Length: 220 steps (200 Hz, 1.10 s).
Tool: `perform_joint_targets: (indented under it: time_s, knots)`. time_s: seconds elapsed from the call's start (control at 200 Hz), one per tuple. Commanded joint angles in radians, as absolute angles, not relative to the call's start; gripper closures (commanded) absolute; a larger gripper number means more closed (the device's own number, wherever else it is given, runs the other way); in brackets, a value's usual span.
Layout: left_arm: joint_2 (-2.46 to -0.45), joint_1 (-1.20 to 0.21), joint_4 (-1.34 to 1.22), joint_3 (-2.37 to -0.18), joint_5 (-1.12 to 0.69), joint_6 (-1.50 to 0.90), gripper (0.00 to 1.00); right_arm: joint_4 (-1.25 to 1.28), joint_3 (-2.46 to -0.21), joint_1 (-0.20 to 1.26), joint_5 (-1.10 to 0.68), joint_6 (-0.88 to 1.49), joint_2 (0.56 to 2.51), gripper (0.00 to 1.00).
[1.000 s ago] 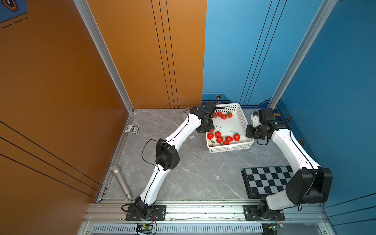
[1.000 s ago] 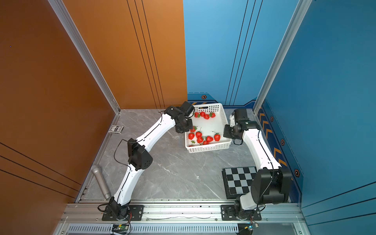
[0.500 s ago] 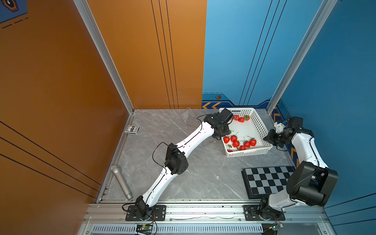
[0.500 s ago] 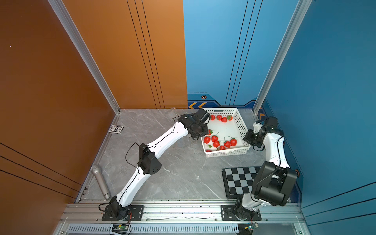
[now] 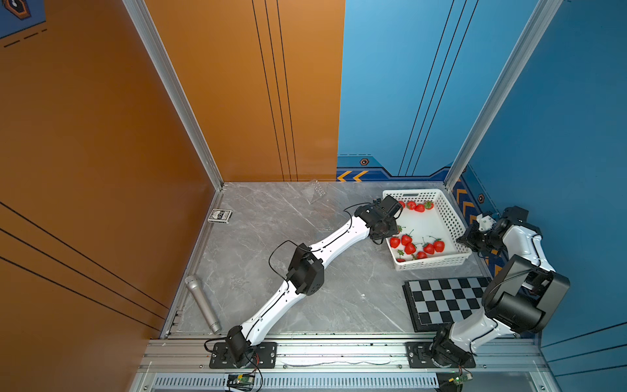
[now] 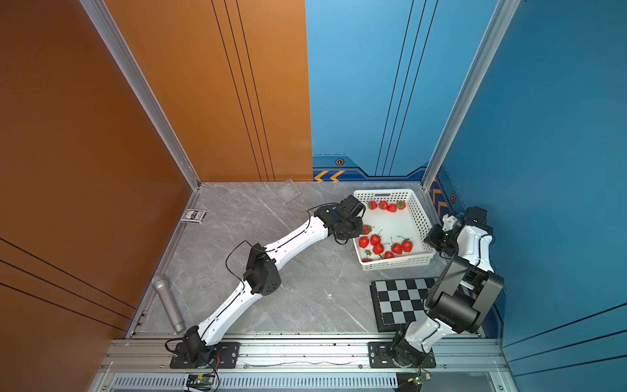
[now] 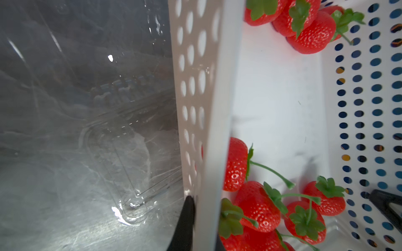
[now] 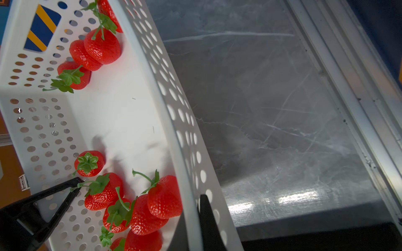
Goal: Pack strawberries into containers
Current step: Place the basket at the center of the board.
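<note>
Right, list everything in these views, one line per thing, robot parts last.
strawberries: about a dozen, red with green caps, all inside the basket.
basket: one, white, perforated, far right of the table.
containers: at least two, clear; one by the far wall, one beside the basket; full count unclear.
chessboard: one, black and grey, near right.
card box: one, pale with dark print, left edge.
metal cylinder: one, silver, left edge towards the front.
table: one, grey marbled.
left arm, right arm: white and black.
left fingers: black, shut on one basket wall.
right fingers: black, shut on the opposite wall.
</note>
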<state>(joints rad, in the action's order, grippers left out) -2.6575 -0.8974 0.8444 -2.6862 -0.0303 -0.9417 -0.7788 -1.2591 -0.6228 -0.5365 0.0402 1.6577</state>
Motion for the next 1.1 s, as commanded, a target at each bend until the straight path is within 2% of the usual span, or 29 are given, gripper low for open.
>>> perform_joint_targets:
  time_s: [0.0, 0.125, 0.245, 0.691, 1.096]
  knots:
    - [-2.657, -0.938, 0.782, -2.699, -0.083, -0.919, 0.91, -0.677, -1.295, -0.687, -0.532, 0.187, 1.72, 1.0]
    - [-2.678, -0.95, 0.766, -2.69, -0.102, -0.948, 0.92, -0.663, -1.3, -0.71, -0.563, 0.177, 1.748, 1.0]
    - [-2.688, -0.964, 0.703, -2.685, -0.104, -0.955, 0.9, -0.657, -1.318, -0.736, -0.566, 0.175, 1.772, 1.0]
    - [-2.745, -0.972, 0.577, -2.712, -0.113, -0.98, 0.86, -0.635, -1.382, -0.8, -0.491, 0.217, 1.848, 1.0]
    - [-2.793, -0.953, 0.546, -2.716, -0.135, -1.007, 0.81, -0.624, -1.454, -0.751, -0.455, 0.215, 1.909, 1.0]
